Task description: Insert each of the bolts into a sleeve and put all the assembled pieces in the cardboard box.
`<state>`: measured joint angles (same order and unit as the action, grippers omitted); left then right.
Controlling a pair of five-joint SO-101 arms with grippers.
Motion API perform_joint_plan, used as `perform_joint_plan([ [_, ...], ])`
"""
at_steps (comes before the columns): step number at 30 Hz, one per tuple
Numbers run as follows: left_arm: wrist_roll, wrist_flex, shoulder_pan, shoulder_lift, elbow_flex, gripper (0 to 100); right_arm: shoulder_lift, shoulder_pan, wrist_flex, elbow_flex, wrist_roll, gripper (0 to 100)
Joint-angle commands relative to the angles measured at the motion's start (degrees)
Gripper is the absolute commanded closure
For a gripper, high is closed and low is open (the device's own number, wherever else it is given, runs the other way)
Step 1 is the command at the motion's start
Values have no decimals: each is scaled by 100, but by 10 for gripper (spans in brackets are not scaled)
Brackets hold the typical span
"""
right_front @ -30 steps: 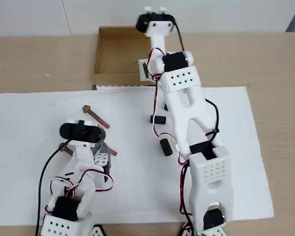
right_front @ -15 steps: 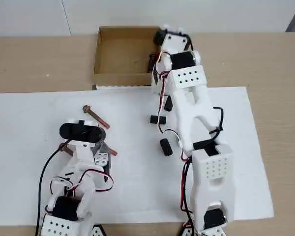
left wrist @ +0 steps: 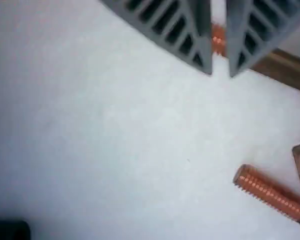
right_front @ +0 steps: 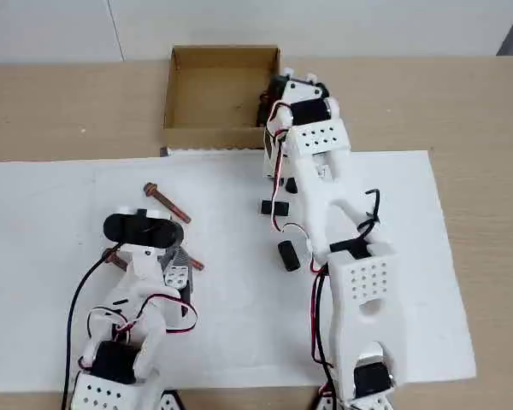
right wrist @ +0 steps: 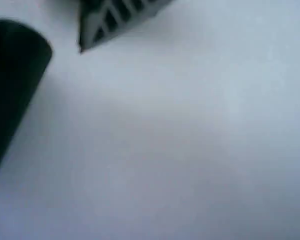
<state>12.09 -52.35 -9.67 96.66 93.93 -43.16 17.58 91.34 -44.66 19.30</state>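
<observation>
Grey ribbed fingers of the left gripper (left wrist: pixel 220 74) stand a narrow slit apart, low over the white paper (right_front: pixel 43 256). A copper bolt (left wrist: pixel 218 39) shows through the gap, with a second bolt (left wrist: pixel 270 192) near. The right gripper (right wrist: pixel 115 20) sits near a black sleeve (right wrist: pixel 12 85), its opening impossible to tell, and its arm lies stretched out, wrist just beside the cardboard box (right_front: pixel 175 85).

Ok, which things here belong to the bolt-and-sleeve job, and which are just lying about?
Job:
- free bolt on the sheet
- second bolt, partly under the left arm
- black sleeves
- cardboard box

Lying about:
- white paper sheet
- wooden table
</observation>
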Motion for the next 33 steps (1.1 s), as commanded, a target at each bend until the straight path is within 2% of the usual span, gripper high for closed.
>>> perform_joint_plan([
  [1, -44, 123, 35, 53, -13, 994, -40, -119, -198, -281, 35, 857],
  [6, -44, 123, 35, 53, -13, 994, -163, -312, -593, -281, -97, 857],
  [17, -44, 123, 35, 53, -13, 994, -409, -233, -585, -281, -176, 860],
  [19, -44, 123, 35, 53, -13, 994, -470, -207, -558, -281, -185, 888],
  [22, -44, 123, 35, 53, -13, 994, -497, -207, -558, -281, -185, 998],
  [28, -44, 141, 9, 53, -13, 994, -268, -189, -277, -290, -167, 995],
  [33, -26, 141, 26, 53, -22, 994, 576, -66, 48, -290, -167, 995],
])
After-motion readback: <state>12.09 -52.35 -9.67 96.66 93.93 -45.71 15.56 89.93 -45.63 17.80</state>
